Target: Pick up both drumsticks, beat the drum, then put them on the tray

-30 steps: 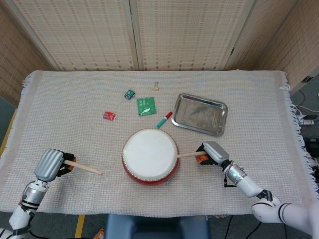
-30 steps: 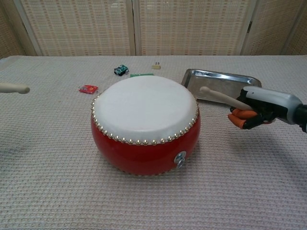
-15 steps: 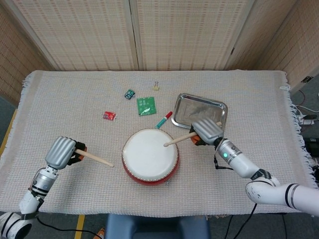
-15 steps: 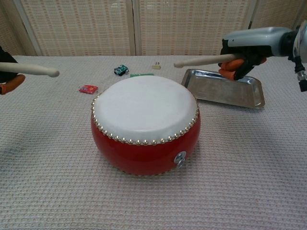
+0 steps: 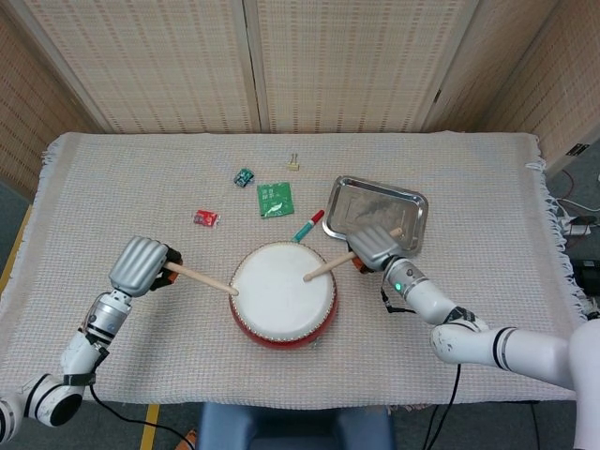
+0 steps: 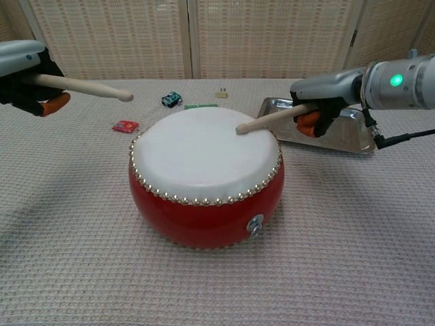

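A red drum (image 5: 282,293) (image 6: 206,175) with a white skin stands at the table's front middle. My right hand (image 5: 372,247) (image 6: 319,98) grips a wooden drumstick (image 5: 328,265) (image 6: 270,118) whose tip reaches the right side of the drumhead. My left hand (image 5: 141,266) (image 6: 26,76) grips the other drumstick (image 5: 203,279) (image 6: 87,86), raised with its tip near the drum's left rim. The steel tray (image 5: 377,214) (image 6: 319,123) lies behind the right hand, with nothing in it.
Behind the drum lie a red-and-teal marker (image 5: 307,226), a green packet (image 5: 275,199), a small red packet (image 5: 206,218) (image 6: 125,125), a teal toy car (image 5: 244,177) (image 6: 171,99) and a clip (image 5: 293,163) (image 6: 221,94). A woven cloth covers the table.
The right hand came up and inward, bringing its stick tip onto the drumhead. My left hand rose and moved in toward the drum, stick tip now near the left rim.
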